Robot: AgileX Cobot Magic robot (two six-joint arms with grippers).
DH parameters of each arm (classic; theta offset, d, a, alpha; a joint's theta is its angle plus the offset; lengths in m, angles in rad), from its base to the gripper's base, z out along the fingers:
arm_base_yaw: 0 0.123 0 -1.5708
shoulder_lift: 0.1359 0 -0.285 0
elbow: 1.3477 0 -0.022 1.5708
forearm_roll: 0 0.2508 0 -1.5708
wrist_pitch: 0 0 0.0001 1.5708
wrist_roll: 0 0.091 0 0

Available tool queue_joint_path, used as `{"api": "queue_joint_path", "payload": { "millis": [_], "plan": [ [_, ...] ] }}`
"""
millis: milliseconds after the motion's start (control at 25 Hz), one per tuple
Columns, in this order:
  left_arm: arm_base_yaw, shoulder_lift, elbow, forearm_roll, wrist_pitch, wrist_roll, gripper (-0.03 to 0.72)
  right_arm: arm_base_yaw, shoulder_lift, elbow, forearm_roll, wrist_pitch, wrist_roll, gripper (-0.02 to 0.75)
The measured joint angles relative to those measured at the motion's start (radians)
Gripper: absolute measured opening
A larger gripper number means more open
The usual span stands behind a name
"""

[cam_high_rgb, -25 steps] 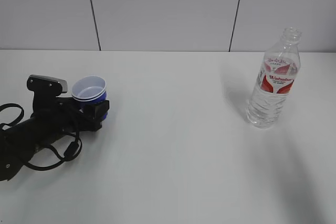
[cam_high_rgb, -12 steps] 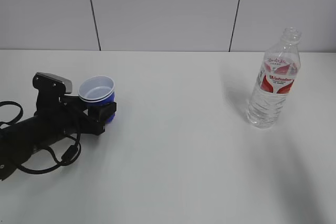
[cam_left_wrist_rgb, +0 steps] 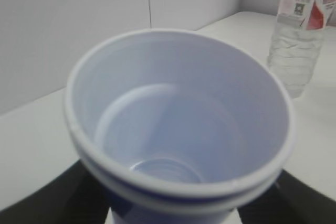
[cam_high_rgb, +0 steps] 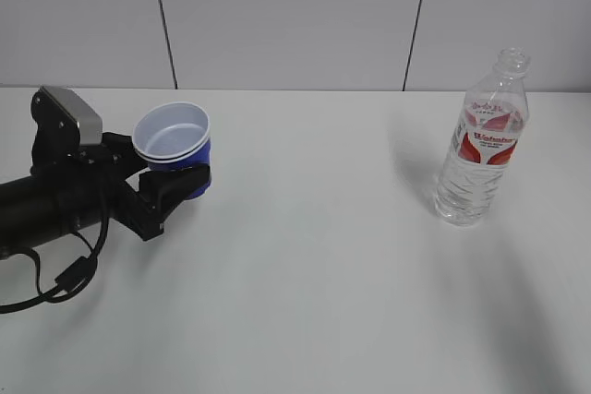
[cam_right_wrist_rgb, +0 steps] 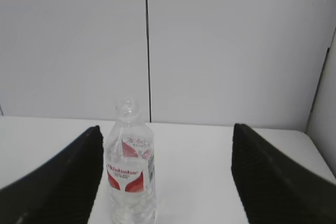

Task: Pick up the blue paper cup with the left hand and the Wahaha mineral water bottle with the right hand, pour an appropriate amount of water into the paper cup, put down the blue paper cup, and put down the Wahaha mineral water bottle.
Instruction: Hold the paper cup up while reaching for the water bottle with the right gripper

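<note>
Blue paper cup (cam_high_rgb: 173,143), tapered, with a smooth white inside and a doubled rolled rim, sits clamped between the matte black fingers of the left hand (cam_high_rgb: 175,182), raised above the white table (cam_high_rgb: 305,265) at its left side. Well apart on the right, the Wahaha mineral water bottle (cam_high_rgb: 482,140) stands upright and uncapped, clear ribbed plastic with a red-and-white label band. The right hand (cam_right_wrist_rgb: 165,182) faces the bottle from a distance, its dark fingers spread wide and gripping nothing.
</note>
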Motion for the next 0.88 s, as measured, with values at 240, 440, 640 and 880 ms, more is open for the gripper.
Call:
{"api": "queue_joint_path", "payload": {
  "millis": [240, 440, 640, 880],
  "plan": [
    [0.002, -0.079, 0.018, 0.001, 0.000, -0.029, 0.499, 0.000, 0.026, -0.010, 0.000, -0.171, 0.035, 0.568],
    [0.001, -0.082, 0.022, 0.034, 0.000, -0.111, 0.499, 0.000, 0.191, -0.135, -0.041, -0.212, 0.035, 0.568],
    [-0.005, -0.082, 0.022, 0.048, 0.000, -0.137, 0.499, 0.000, 0.360, -0.300, -0.075, -0.217, 0.043, 0.568],
    [-0.005, -0.082, 0.022, 0.052, 0.000, -0.141, 0.499, 0.000, 0.504, -0.363, -0.132, -0.330, 0.041, 0.568]
  ]
}}
